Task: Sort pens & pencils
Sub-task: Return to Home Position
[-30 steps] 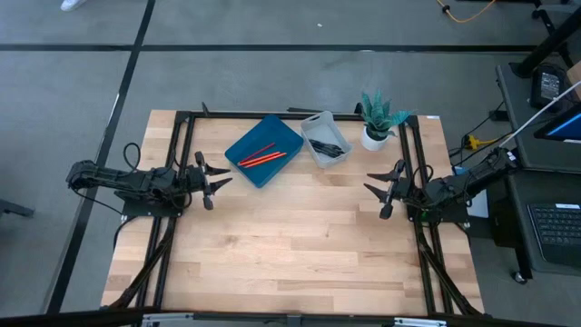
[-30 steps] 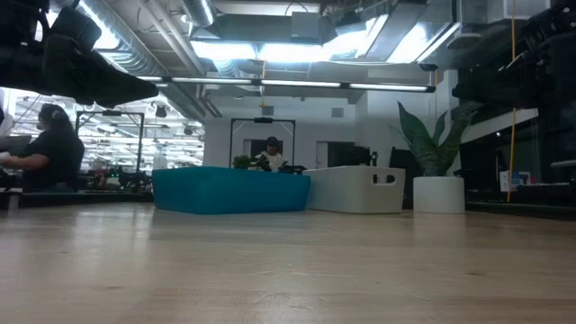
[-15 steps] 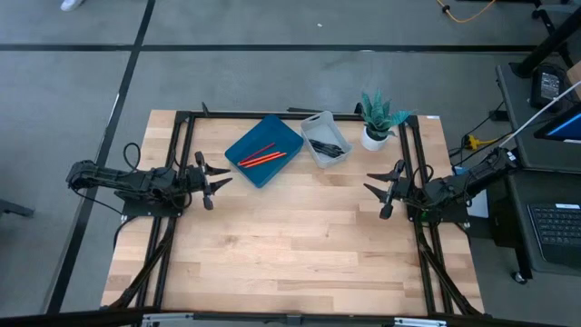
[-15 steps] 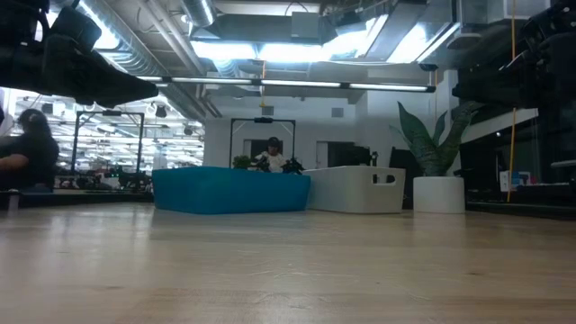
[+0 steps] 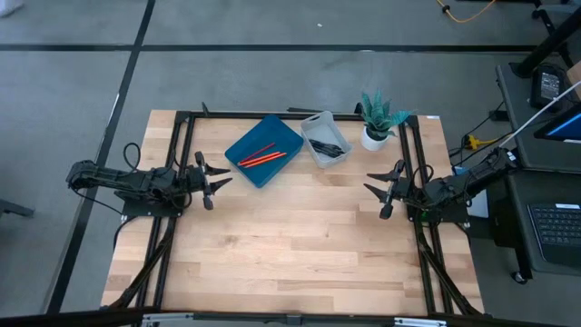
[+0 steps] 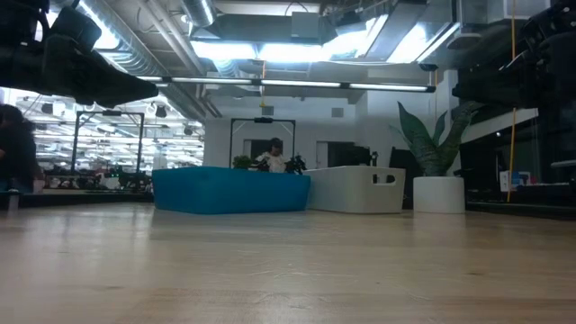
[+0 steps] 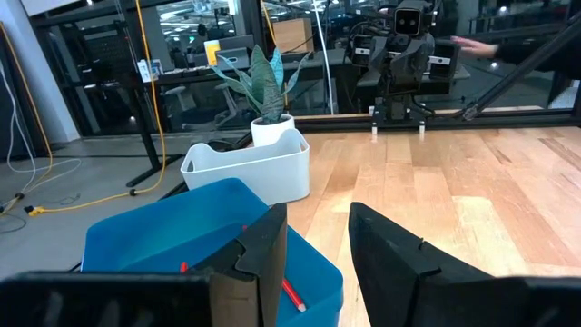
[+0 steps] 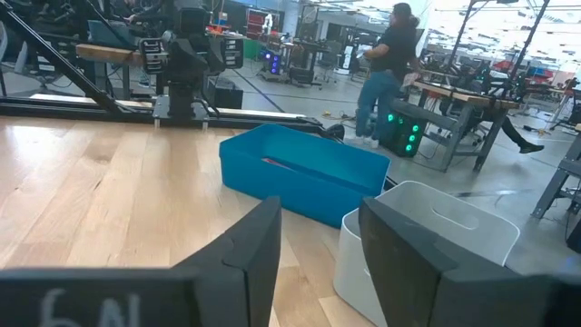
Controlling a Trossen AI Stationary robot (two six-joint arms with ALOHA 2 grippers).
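Red and orange pencils (image 5: 261, 156) lie in the blue bin (image 5: 245, 145) at the table's far middle; one red tip (image 7: 292, 294) shows in the left wrist view. Black pens (image 5: 329, 146) lie in the white bin (image 5: 313, 123) right of it. My left gripper (image 5: 218, 177) hovers open at the table's left side, near the blue bin's near left corner. My right gripper (image 5: 374, 188) hovers open at the right side, nearer than the white bin. Both hold nothing.
A potted plant in a white pot (image 5: 377, 127) stands at the far right, beside the white bin. The wooden tabletop (image 5: 300, 245) stretches bare between and in front of the arms. A black frame rail (image 5: 272, 115) runs along the far edge. A person (image 8: 386, 64) walks in the room beyond.
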